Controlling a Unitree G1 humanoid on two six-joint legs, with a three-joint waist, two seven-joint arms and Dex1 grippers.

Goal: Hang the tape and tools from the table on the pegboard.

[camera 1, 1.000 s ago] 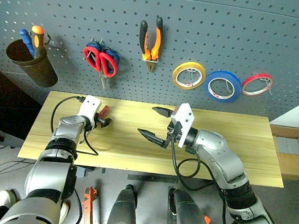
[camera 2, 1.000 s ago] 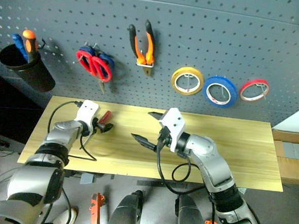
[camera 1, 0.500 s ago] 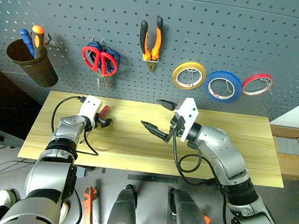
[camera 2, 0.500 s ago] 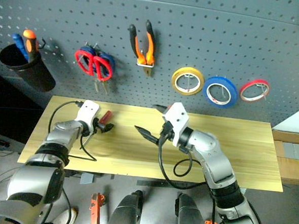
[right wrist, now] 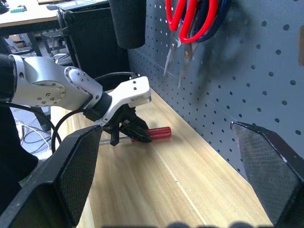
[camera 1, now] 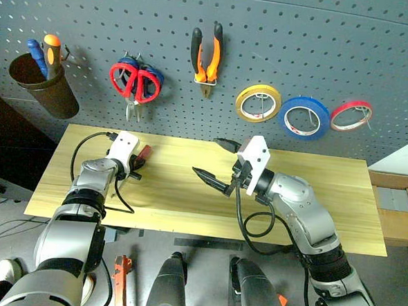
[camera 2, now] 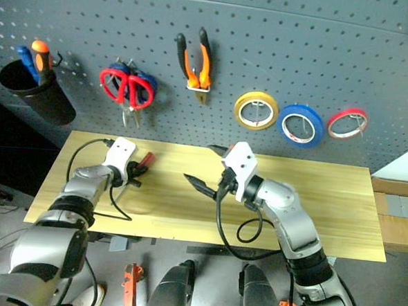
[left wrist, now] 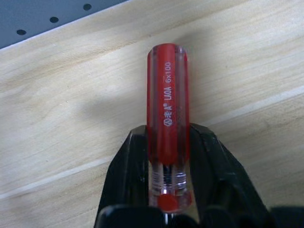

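step: grab the screwdriver (left wrist: 167, 114), the last tool on the table (camera 1: 326, 202)
left gripper (left wrist: 166, 156): fingers pressed on both sides of the red handle, near the shaft end
right gripper (camera 1: 214, 160): jaws wide apart, empty, hovering mid-table
tip: confirm the clamp is firm before lifting; handle is round and slick, likely to roll
pegboard (camera 1: 301, 41): red scissors (camera 1: 131, 82), pliers (camera 1: 205, 56) and blue tape (camera 1: 303, 117) hang there

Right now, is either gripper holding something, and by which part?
The left gripper is shut on the screwdriver on the table, gripping the red handle near its shaft end. The right gripper is open and holds nothing.
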